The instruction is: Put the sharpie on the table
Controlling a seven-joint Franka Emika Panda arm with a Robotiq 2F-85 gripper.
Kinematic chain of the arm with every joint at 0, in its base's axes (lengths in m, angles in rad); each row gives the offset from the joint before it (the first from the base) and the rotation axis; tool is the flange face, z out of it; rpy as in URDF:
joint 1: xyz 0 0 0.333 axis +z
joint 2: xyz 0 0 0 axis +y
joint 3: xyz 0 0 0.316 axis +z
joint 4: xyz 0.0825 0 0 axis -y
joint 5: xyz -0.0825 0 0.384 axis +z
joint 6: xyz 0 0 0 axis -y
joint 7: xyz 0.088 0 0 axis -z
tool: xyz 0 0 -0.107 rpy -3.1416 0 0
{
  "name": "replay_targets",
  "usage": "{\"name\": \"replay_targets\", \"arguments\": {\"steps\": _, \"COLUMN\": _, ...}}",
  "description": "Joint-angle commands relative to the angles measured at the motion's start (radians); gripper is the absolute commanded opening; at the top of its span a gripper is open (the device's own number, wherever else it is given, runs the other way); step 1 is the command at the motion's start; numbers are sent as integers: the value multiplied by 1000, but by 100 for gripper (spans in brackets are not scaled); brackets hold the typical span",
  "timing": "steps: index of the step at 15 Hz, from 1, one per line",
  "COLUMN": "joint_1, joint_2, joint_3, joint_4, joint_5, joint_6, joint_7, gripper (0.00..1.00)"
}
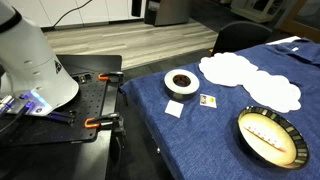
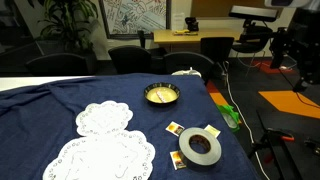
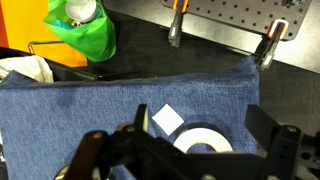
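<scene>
In the dark bowl [image 1: 241, 128] lies the slim, pale sharpie [image 1: 268, 133]

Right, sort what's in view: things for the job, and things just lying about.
For the job: sharpie, apparently lying in the dark bowl; table under blue cloth.
Lying about: tape roll, small card, doilies, green bag.

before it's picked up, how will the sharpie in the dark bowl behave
The sharpie looks slim and rigid, so probably stiff and light. Its pen shape may well roll once on the table. Lying inside the bowl, it could slide along the curved wall if nudged.
</scene>
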Motion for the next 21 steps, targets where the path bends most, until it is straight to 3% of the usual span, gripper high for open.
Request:
{"name": "replay_targets", "arguments": {"steps": 1, "joint_1": 14, "joint_2": 1, "joint_3": -13, "joint_4": 2, "joint_5": -7, "joint_6": -3, "joint_7": 7, "gripper": 100}}
{"name": "replay_targets", "arguments": {"steps": 5, "joint_1": 14, "joint_2": 1, "joint_3": -13, "joint_4": 2, "joint_5": -7, "joint_6": -3, "joint_7": 7, "gripper": 100}}
{"name": "replay_targets", "arguments": {"steps": 11, "joint_1": 35, "joint_2": 91, "joint_3": -9, "joint_4": 91, "joint_5": 68, "joint_6": 106, "joint_7": 52, "gripper": 100}}
{"name": "replay_targets", "arguments": {"steps": 21, "joint_1": -27, "joint_2": 380, "joint_3": -16, "joint_4": 345, "joint_5": 228, "joint_6": 423, "joint_7": 350, "gripper": 100}}
